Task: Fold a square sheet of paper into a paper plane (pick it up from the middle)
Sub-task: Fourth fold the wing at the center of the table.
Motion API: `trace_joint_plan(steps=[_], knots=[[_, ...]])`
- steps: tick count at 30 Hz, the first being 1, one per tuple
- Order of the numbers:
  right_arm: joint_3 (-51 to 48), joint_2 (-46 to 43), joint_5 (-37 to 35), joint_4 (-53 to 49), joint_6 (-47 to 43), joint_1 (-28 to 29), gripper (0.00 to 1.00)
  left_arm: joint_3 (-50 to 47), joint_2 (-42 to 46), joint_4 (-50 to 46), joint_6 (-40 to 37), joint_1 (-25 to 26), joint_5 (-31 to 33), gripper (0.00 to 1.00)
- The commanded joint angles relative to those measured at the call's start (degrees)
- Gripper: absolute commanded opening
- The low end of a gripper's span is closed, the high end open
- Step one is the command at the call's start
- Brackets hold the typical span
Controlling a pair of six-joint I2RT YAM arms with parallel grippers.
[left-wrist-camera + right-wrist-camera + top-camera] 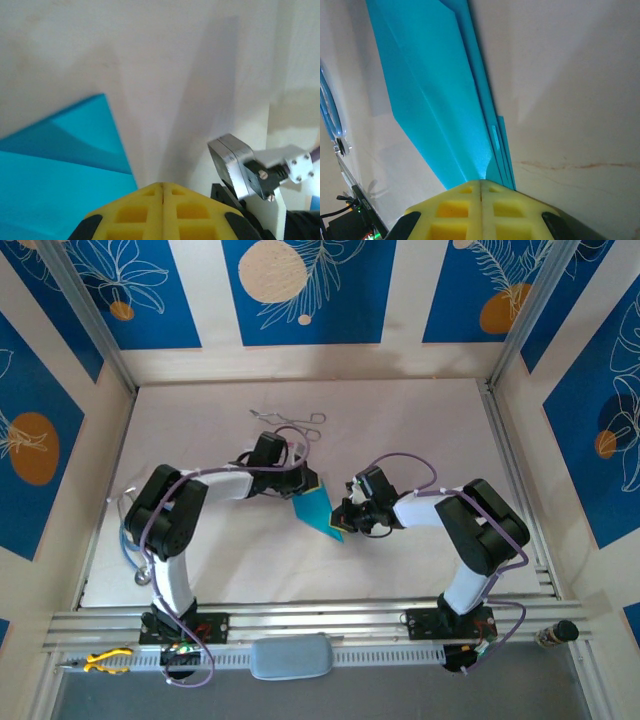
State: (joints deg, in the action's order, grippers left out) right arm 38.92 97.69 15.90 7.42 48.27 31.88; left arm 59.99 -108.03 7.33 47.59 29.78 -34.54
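The cyan-blue paper (318, 510) lies on the white table folded into a narrow pointed wedge, the paper plane, with its tip toward the near right. My left gripper (306, 483) is at its far wide end. In the left wrist view the yellow fingertips (162, 186) are pressed together, with the paper (55, 170) to their left and its edge apparently between them. My right gripper (346, 516) is at the wedge's pointed end. In the right wrist view its gripper (481, 182) is shut and sits over the narrow end of the layered paper (435, 95), which runs away from the tips.
Metal forceps (290, 421) lie on the table behind the arms. A silver block on the right arm (235, 162) stands close to my left fingers. A yellow-handled tool (105, 660) and a grey pad (290, 656) rest on the near rail. Walls enclose the table.
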Motion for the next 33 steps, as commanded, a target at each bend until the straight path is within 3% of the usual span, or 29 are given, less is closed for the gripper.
trace_joint_plan(steps=[1, 13, 19, 28, 33], knots=[[-1.91, 2.92, -3.63, -10.49, -1.08, -0.24, 0.00, -2.11, -2.47, 1.77, 0.17, 0.67, -0.80, 0.06], [0.02, -0.16, -3.14, -11.98, -3.08, -0.34, 0.00, -4.52, -5.77, -0.37, -0.94, -0.29, 1.59, 0.05], [2.55, -2.72, 0.93, -8.54, -1.37, 0.09, 0.00, -5.23, -5.78, -0.65, -0.75, -0.41, 1.57, 0.05], [10.13, 3.24, 1.17, -8.03, -0.11, 2.98, 0.01, -4.89, -5.96, -1.18, -0.84, -0.34, 1.33, 0.05], [12.07, 8.28, -2.86, -7.71, 0.93, 4.16, 0.01, -5.08, -5.96, -0.53, -0.36, -0.32, 1.23, 0.05]])
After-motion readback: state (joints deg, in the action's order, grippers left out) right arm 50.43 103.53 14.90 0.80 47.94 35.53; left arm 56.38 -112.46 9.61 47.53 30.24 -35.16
